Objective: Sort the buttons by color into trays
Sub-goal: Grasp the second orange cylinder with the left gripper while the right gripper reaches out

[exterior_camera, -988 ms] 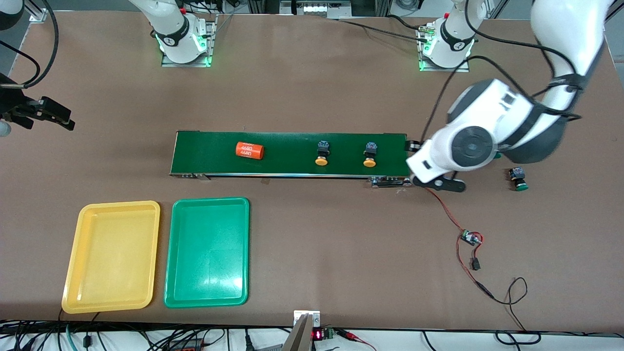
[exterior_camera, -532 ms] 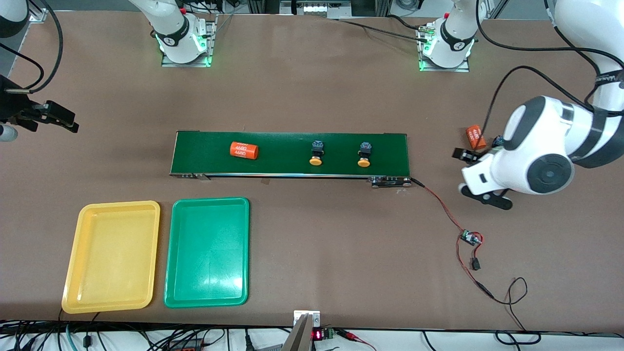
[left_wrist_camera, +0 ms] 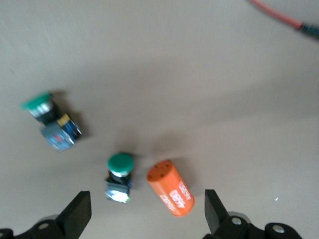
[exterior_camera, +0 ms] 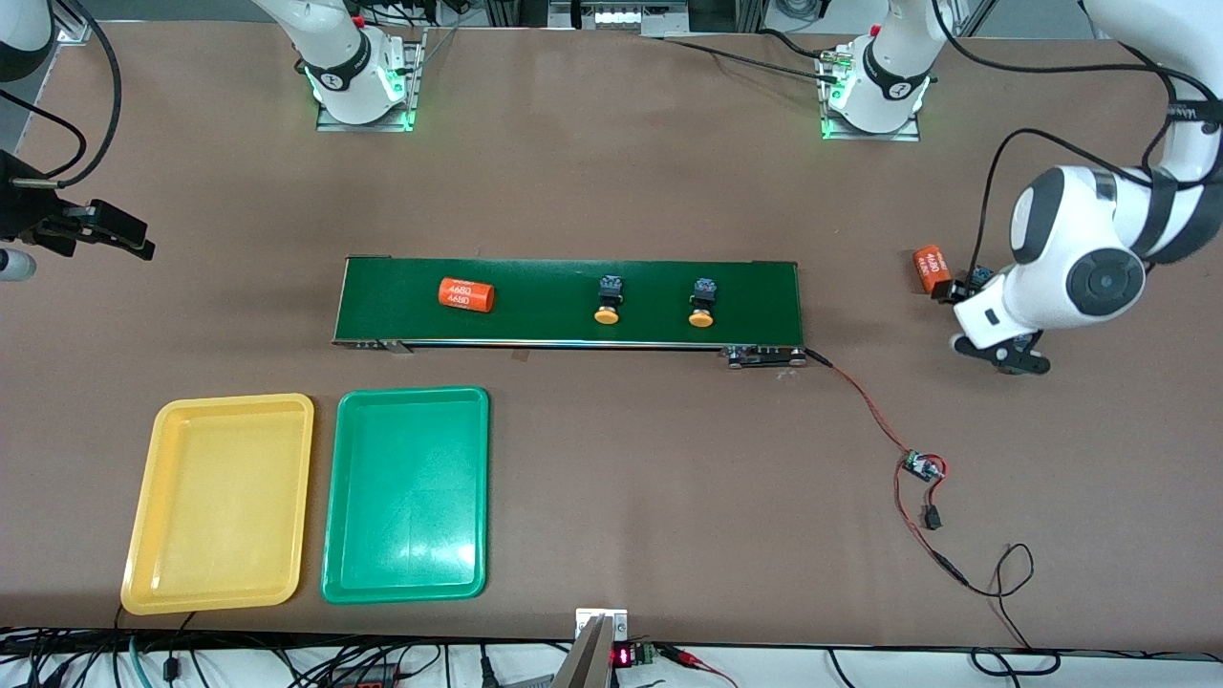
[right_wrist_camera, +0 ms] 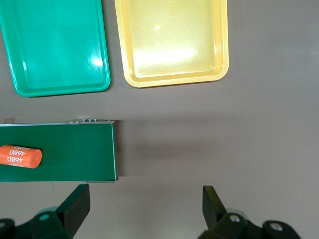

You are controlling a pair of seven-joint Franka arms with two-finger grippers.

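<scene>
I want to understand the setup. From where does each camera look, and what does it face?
Front view: high across the table, facing both arm bases; shows the belt and both trays.
Left wrist view: above two green buttons and an orange cylinder; open left claw.
Right wrist view: above the belt's end; open right claw.
Shared: yellow tray, green tray.

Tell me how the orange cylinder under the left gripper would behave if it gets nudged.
The orange cylinder lies on its side, so it would probably roll. The nearest green button sits close beside it, so a nudge might knock that too. Its smooth surface may slip.
</scene>
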